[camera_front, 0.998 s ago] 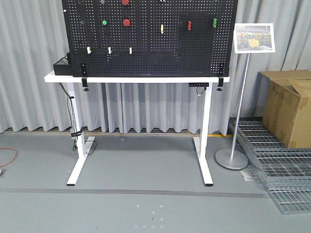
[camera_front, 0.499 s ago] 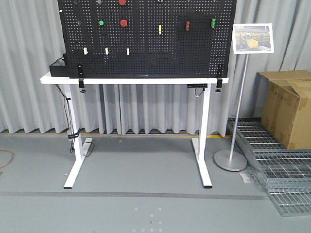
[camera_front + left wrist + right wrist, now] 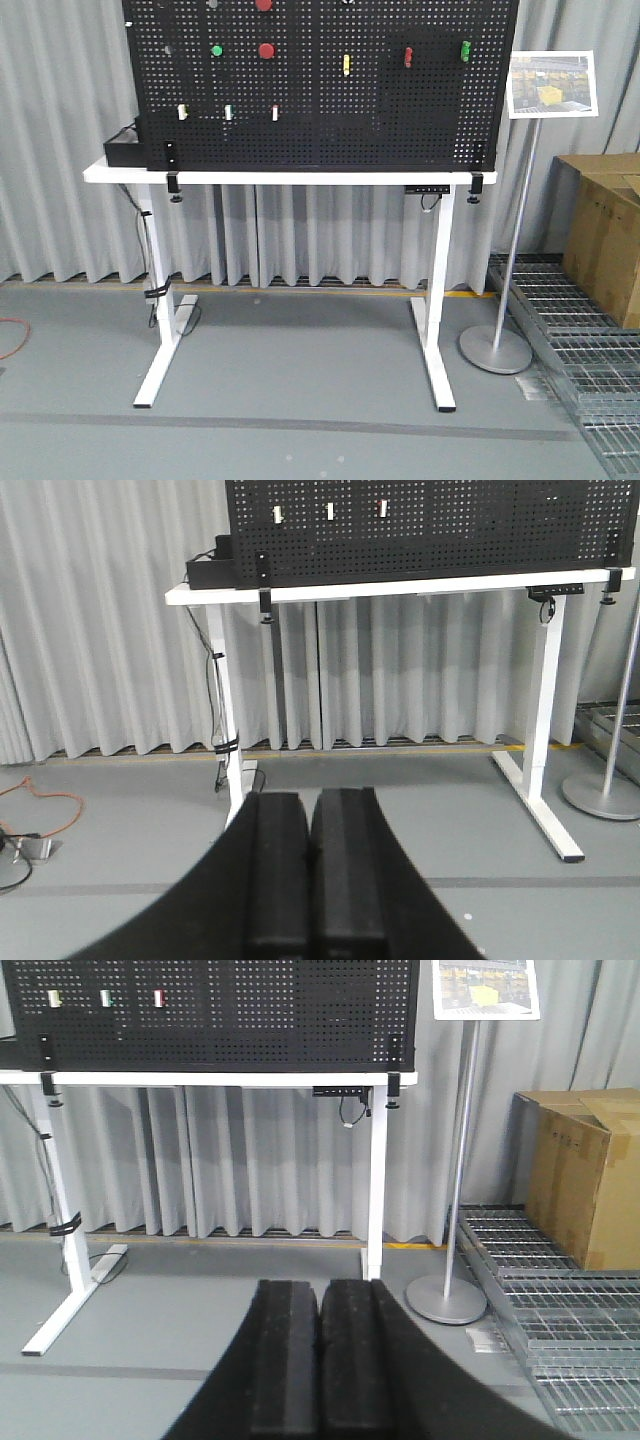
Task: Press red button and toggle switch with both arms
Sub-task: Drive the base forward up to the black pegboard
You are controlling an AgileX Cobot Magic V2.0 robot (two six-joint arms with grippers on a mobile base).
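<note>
Red button (image 3: pixel 266 50) is sitting high on the left half of the black pegboard (image 3: pixel 400 120), near a green button (image 3: pixel 216 50). A second red cap (image 3: pixel 263 4) is showing at the pegboard's top edge. The toggle switch is proving too small to pick out among the pegboard's fittings. The pegboard is standing on the white tabletop (image 3: pixel 300 177).

The left pincer (image 3: pixel 310 810) and the right pincer (image 3: pixel 319 1295) are each riding with fingers pressed together, holding nothing, low and well apart from the pegboard.

Judging from this, the approach is underway, with neither control touched yet. The next move is calling for closing in on the pegboard and lifting both arms toward its upper left. One closed tip should be aiming at the button and the other at the switch.
</note>
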